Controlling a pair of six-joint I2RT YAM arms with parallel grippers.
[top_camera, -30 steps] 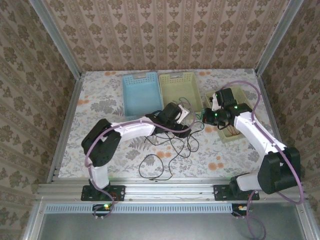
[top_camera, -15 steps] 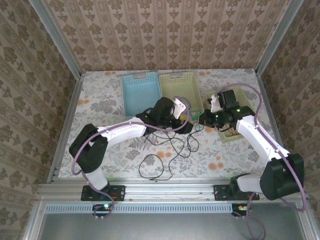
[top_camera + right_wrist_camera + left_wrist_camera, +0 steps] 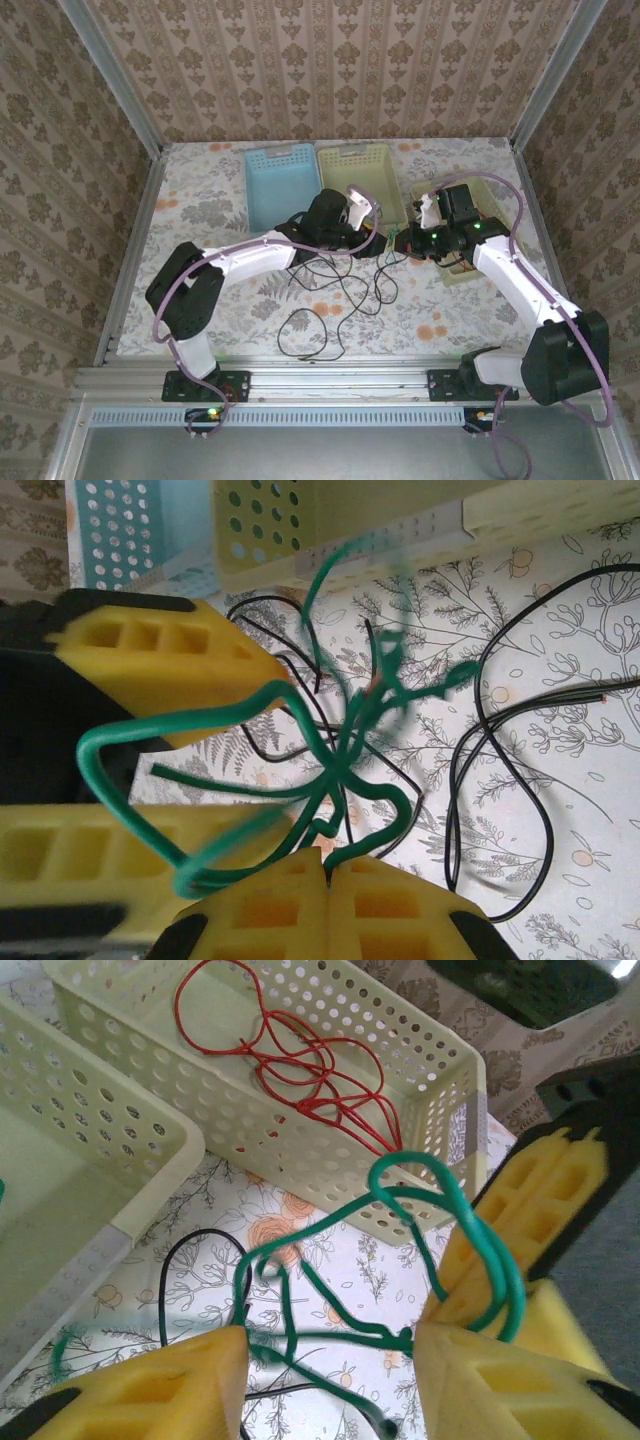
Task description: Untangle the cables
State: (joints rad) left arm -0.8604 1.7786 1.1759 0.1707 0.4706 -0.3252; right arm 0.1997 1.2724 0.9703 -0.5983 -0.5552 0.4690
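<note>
Because the thin green cable point(image 3: 340, 770) bunched above the floral surface point(image 3: 200, 210) is limp and light, right fingers point(image 3: 270, 910) clench it; left fingers point(image 3: 160, 1385) gape around a strand, best gripped beside the knot.

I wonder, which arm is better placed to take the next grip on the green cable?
Left, probably: the left gripper stands open astride green cable strands, while the right gripper is already shut on it.

top view: high behind the arm bases point(image 3: 200, 385), looking down on whole table point(image 3: 200, 195). wrist views: close-up, low, both sharing the green cable point(image 3: 485, 1245) tangle.
</note>
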